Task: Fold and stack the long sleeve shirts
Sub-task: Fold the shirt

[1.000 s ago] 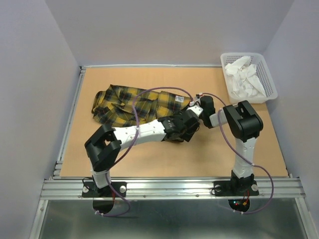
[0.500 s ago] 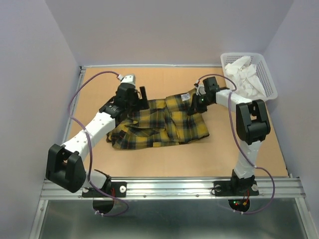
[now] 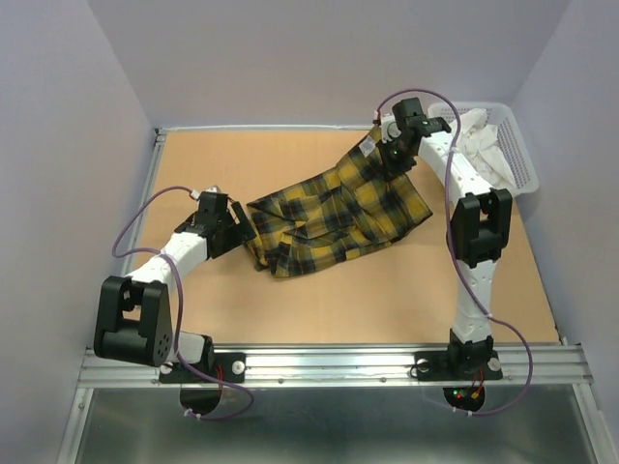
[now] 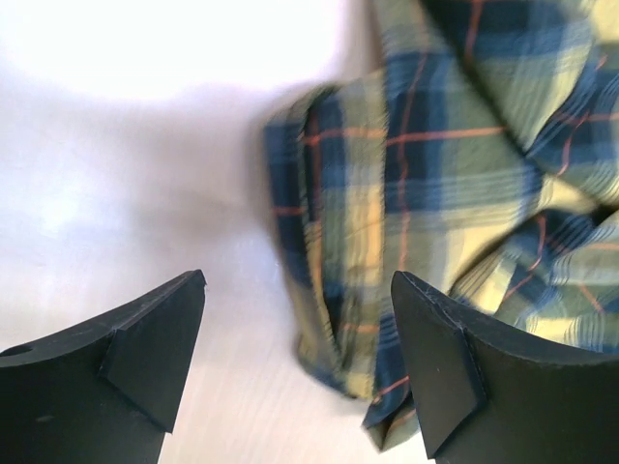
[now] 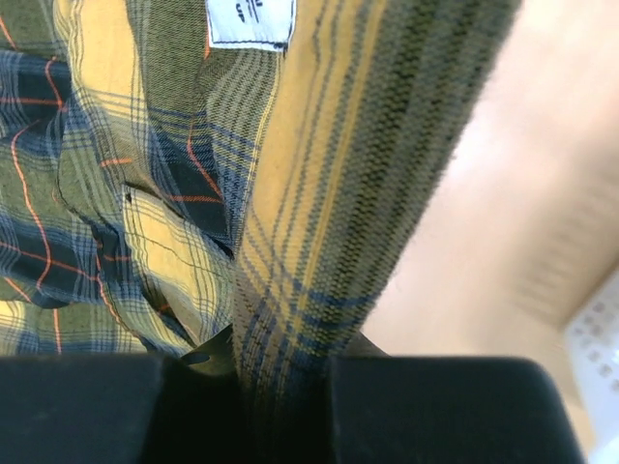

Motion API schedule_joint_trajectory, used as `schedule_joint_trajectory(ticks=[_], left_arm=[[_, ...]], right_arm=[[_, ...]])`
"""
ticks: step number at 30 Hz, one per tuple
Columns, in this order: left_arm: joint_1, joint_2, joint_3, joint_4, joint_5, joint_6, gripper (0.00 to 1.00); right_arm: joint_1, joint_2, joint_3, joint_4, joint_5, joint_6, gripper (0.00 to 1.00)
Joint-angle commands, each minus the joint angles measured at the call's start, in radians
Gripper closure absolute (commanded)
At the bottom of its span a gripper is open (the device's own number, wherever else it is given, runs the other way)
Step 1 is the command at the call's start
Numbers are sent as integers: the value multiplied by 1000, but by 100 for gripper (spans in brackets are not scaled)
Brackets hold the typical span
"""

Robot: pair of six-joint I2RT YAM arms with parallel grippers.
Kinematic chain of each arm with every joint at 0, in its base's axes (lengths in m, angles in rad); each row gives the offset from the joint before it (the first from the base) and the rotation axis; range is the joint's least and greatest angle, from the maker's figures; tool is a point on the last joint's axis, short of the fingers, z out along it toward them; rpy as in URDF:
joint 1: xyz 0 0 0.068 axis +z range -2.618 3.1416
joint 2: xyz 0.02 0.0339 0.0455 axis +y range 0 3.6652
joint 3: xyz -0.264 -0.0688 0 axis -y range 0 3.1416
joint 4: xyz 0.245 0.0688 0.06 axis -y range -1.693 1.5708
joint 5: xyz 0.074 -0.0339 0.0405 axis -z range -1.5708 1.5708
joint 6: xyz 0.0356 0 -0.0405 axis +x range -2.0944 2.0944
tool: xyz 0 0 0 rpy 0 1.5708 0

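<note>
My right gripper (image 5: 280,375) is clamped on the yellow and dark plaid long sleeve shirt (image 3: 338,208), at its upper right end in the top view. My left gripper (image 4: 298,290) is spread apart, empty, at its lower left edge. I judge I am spreading it out for folding; next the left must pinch that edge.

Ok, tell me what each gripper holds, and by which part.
Right gripper: plaid shirt, pinched at a fabric edge beside its white label. Left gripper: open, holding nothing.
</note>
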Motion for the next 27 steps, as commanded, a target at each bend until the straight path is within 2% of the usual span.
schedule_joint_trajectory(ticks=[1, 5, 9, 12, 14, 15, 19, 21, 27], left_arm=[[6, 41, -24, 66, 111, -34, 14], [6, 76, -50, 127, 183, -70, 19], [6, 130, -46, 172, 217, -97, 32], [6, 174, -21, 178, 236, -104, 46], [6, 197, -12, 181, 237, -109, 51], [6, 204, -7, 185, 239, -113, 61], [6, 216, -13, 192, 262, -124, 81], [6, 216, -18, 217, 268, -127, 87], [5, 216, -24, 238, 294, -129, 93]], right_arm=[[18, 12, 91, -68, 83, -72, 99], [38, 13, 105, -67, 120, -80, 100], [58, 12, 99, -61, 191, -86, 100], [79, 1, 101, -53, 243, -91, 99], [99, -5, 105, -49, 289, -95, 99], [105, -11, 111, -47, 309, -97, 99], [151, -28, 122, -41, 404, -103, 99], [191, -36, 127, -32, 476, -105, 100], [344, -31, 113, -12, 782, -46, 99]])
